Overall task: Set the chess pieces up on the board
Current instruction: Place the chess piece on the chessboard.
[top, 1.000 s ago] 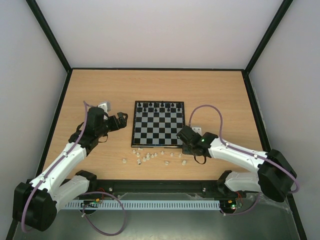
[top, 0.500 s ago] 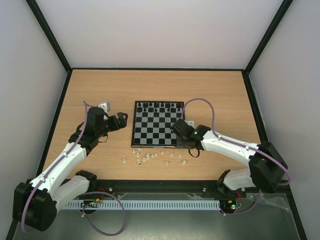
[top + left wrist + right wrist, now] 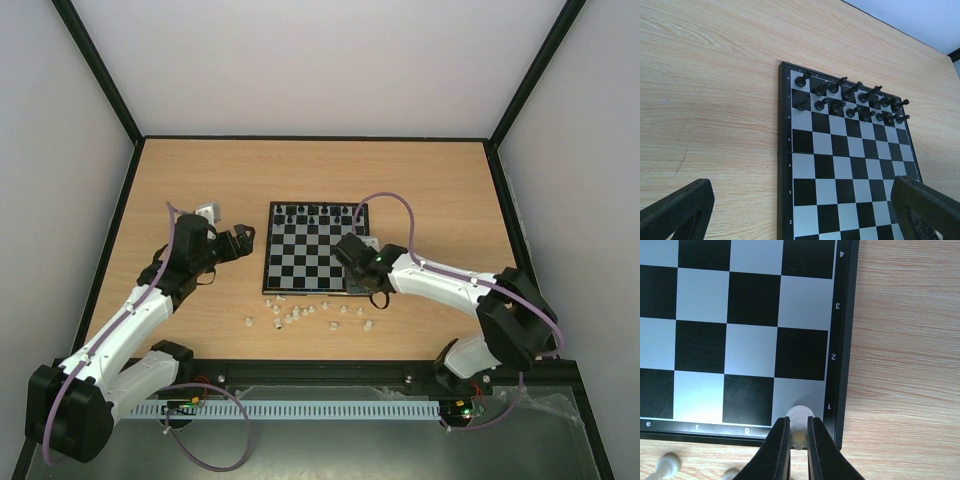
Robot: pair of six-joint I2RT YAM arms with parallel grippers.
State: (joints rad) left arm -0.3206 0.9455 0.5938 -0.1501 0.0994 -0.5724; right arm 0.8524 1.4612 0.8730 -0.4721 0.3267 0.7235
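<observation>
Left gripper [image 3: 245, 238] hangs with its jaws spread wide just off the left edge of the board [image 3: 315, 262], holding nothing. Its wrist view shows the two dark fingers [image 3: 680, 212] at the bottom corners. Between them are bare squares, and black pieces [image 3: 850, 100] fill the board's two far rows.

On the wooden table [image 3: 200, 170], along the board's near edge, lie the loose chess pieces [image 3: 295, 315], scattered in a rough line.

Right gripper [image 3: 372, 290] is at the board's near right corner, jaws pinched tight on one white piece [image 3: 800, 416]. Only its wrist view shows this: the piece sits over the light corner square in row 1, though I can't tell whether it touches the board. Two more white pieces [image 3: 667, 466] lie just off the border.
</observation>
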